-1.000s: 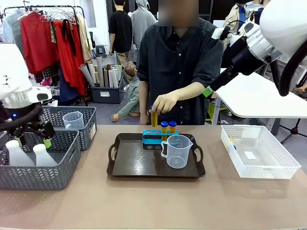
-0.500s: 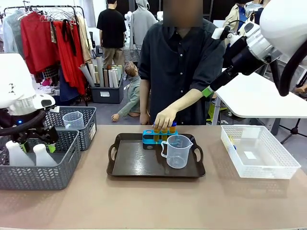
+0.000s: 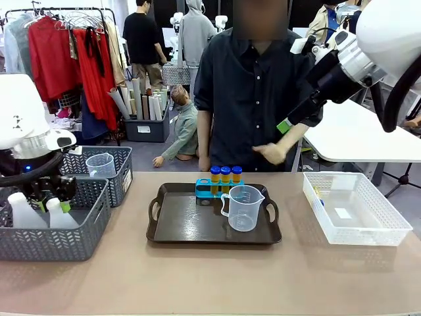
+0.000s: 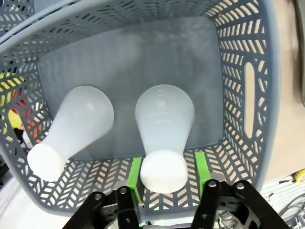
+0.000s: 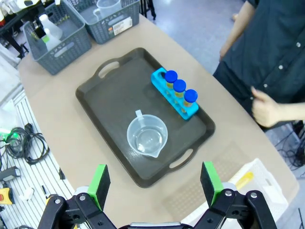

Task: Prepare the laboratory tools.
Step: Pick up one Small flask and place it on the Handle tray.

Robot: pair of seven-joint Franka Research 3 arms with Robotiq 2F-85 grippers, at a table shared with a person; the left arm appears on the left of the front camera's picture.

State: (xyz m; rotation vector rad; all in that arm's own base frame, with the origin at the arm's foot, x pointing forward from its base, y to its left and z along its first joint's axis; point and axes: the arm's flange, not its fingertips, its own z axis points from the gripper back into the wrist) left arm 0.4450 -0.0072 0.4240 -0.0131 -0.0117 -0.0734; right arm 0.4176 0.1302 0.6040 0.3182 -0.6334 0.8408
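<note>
Bottle (image 4: 164, 129), translucent white, stands in the nearer grey mesh basket (image 4: 245, 86) at the left end of the bench (image 3: 210, 276), with a second bottle (image 4: 71, 129) just beside it in the same basket. The robot's left hand (image 4: 167, 171) is lowered into this basket, its green pads (image 4: 135, 174) partly closed and standing one on each side of the bottle's top. One pad looks to be against it and the other a sliver off, so I cannot tell whether the bottle is actually gripped. The robot's right hand (image 5: 155, 183) hangs high above the bench with its pads spread wide and nothing between them. Behind the first basket, a second grey basket (image 3: 122, 178) holds a clear measuring beaker (image 3: 100, 164). In the middle of the bench lies a dark tray (image 3: 191, 227). At its far edge a blue rack (image 3: 205, 191) carries three blue-capped tubes (image 3: 225, 174) of amber liquid in a row. Near the rack, towards the robot, another clear graduated beaker with handle (image 3: 243, 207) stands upright on the tray. To the right of the tray sits a white plastic bin (image 3: 355, 224) with a small yellow item (image 5: 245, 180) in it, too small to name. The person's hand (image 3: 271, 153) is raised above the far edge of the bench, touching none of the tools.
</note>
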